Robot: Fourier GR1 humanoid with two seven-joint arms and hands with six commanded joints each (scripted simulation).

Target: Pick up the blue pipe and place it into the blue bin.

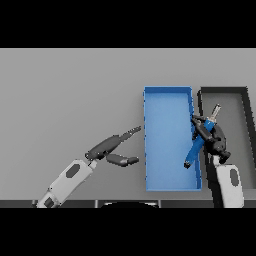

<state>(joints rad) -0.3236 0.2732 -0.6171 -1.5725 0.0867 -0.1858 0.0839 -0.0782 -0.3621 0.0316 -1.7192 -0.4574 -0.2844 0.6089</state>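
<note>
Right hand (212, 136) clamped on blue pipe (192, 150) at right wall of blue bin (168, 90)

Landmark is the rectangular flat-bottomed blue bin with thin upright walls, matte plastic look, lying on the smooth grey table (70, 95); the slim blue pipe is tilted over the bin's right wall, its dark lower tip inside the bin near the right edge, its upper part wrapped by the dark curled fingers of the right hand, which sits just right of the bin, a pale grey end poking out above the hand; a black-rimmed grey bin (223, 91) stands just right of the blue bin; left hand (112, 147) is left of the bin, fingers straight and spread from the thumb, holding nothing
</note>
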